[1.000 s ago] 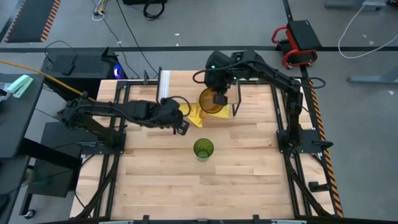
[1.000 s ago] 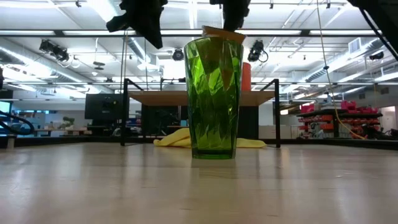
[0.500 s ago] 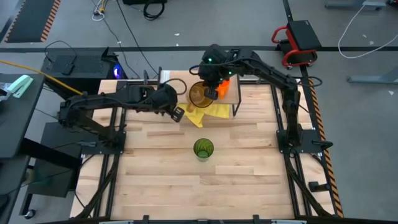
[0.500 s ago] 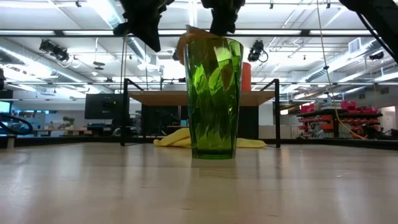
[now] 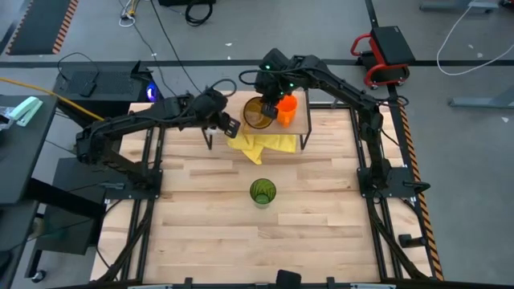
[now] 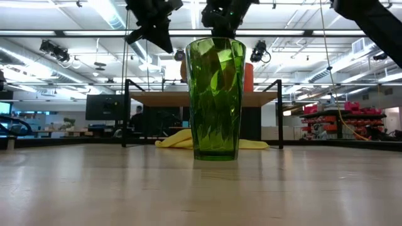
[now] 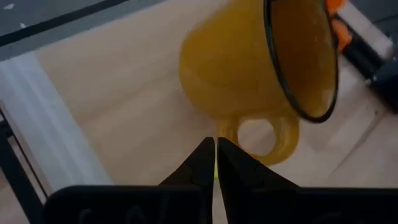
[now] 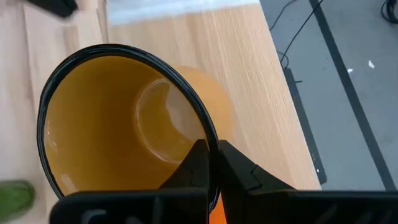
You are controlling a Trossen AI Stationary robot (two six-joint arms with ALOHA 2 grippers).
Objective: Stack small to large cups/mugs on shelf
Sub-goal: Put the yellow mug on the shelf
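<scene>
The translucent amber-yellow mug [image 5: 257, 115] hangs tilted over the shelf [image 5: 301, 122], close beside the small orange mug [image 5: 287, 107] that stands on the plank. My right gripper [image 8: 211, 152] is shut on the amber mug's rim. My left gripper [image 7: 216, 144] is shut and hovers over the shelf's left part, its tips pointing at the mug's handle [image 7: 273, 134]; I cannot tell whether they touch it. The dark green tumbler [image 5: 262, 192] stands upright on the tabletop, nearer than the shelf. In the low view the tumbler [image 6: 215, 100] hides most of the mugs. My right gripper pinches the amber mug's dark rim [image 8: 202, 134], one finger inside the mug and one outside against its wall. The fingers come from above, slanting down. The mug sits tilted in the hold; whether its base rests on the shelf plank [image 8: 249, 74] does not show.
A crumpled yellow cloth [image 5: 261, 146] lies on the table under and in front of the shelf's near edge. The shelf's thin black legs [image 6: 280, 113] stand beside it. Open wooden tabletop [image 5: 321, 233] stretches toward the near edge around the tumbler.
My right gripper has carried the amber mug from above the yellow cloth toward the table's far edge and a little left, over the shelf next to the orange mug. My left gripper, staying shut, has moved toward the far edge and up, to the shelf's left part.
</scene>
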